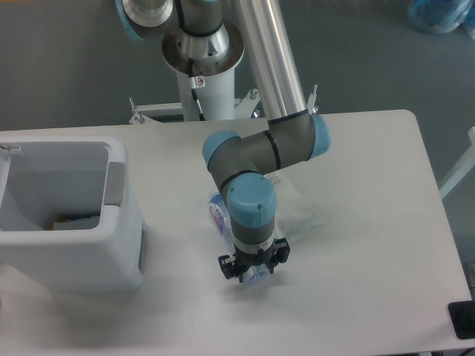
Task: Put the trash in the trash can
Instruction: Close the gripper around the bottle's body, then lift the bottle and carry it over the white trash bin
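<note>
Mid-table, claw [253, 271] over bottle [217, 213]; bin [111, 222] far left.

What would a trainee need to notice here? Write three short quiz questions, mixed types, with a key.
1. True or false: the bottle lies on the table, outside the trash can.
2. The plastic packet lies: A) in the can, B) right of the arm's wrist, C) on the floor.
3. Which item is the gripper over?

Key: 1 true. 2 B. 3 the bottle; whether the jaws have closed on it cannot be told.
</note>
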